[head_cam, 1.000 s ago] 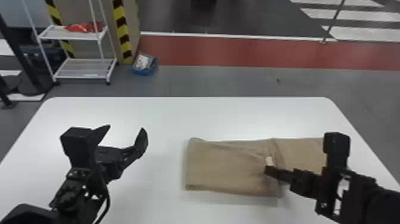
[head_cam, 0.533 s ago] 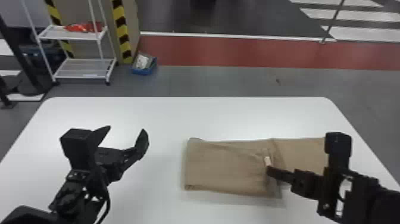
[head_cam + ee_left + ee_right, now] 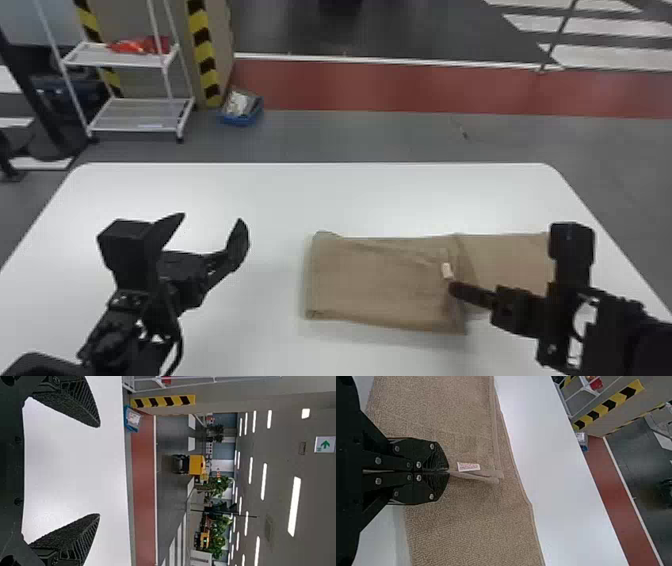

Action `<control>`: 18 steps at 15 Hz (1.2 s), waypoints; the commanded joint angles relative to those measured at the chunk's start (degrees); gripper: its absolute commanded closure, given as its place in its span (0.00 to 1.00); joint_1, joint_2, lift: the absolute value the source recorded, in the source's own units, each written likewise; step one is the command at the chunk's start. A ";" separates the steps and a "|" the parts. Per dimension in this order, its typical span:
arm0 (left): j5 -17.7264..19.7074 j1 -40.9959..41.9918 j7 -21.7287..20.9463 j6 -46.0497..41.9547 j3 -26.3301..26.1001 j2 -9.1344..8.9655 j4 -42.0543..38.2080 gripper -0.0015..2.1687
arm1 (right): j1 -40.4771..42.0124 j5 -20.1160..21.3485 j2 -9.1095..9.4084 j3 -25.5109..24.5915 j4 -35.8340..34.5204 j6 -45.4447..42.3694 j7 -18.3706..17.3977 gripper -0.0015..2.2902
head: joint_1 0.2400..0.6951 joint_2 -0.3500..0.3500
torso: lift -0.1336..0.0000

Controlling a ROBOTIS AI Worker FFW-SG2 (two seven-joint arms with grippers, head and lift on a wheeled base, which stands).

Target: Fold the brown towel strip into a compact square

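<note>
A brown towel strip (image 3: pixel 375 282), partly folded, lies right of centre on a white table (image 3: pixel 320 200). The right gripper (image 3: pixel 451 289) pinches its fold beside a pale tag (image 3: pixel 446 270), its arm hiding the far-right end. The left gripper (image 3: pixel 212 218) is spread wide. Beyond stand a white rack (image 3: pixel 135 116) and blue bin (image 3: pixel 239 120).

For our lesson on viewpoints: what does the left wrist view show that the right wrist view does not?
Left wrist view: the black left gripper, flat fingers apart; a white sign with a green arrow; leafy green plants.

Right wrist view: the black right gripper, shut on the brown cloth towel strip; its small white tag.

Both: the flat white table; a red floor strip.
</note>
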 commanded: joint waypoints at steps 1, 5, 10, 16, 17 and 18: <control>-0.19 0.49 0.00 0.00 0.03 0.04 -0.28 0.04 | 1.05 -1.52 0.00 -0.64 -1.76 -1.71 0.03 0.62 | 1.00 0.40 | 0.07; -0.27 1.10 0.18 0.00 0.20 0.04 -1.16 0.04 | 0.35 -4.95 -0.97 -2.84 -4.92 -0.66 0.12 0.62 | 1.00 0.40 | 0.07; -0.45 1.81 0.35 0.00 0.20 0.13 -1.69 0.04 | -3.78 -11.80 -6.15 -8.55 -5.89 3.56 0.12 0.62 | 1.00 0.36 | 0.07; -1.42 2.25 0.35 0.35 -0.32 0.13 -1.95 0.04 | -4.31 -15.67 -8.96 -19.54 -1.85 1.80 2.41 0.62 | 1.00 0.26 | 0.07; -1.59 2.25 0.35 0.35 -0.41 0.13 -1.86 0.04 | -4.31 -15.76 -9.58 -20.59 -0.53 1.27 2.58 0.62 | 1.00 0.23 | 0.07; -1.59 2.16 0.35 0.53 -0.41 0.13 -1.86 0.04 | -4.31 -15.94 -10.72 -21.30 1.14 0.57 3.11 0.62 | 1.00 0.21 | 0.07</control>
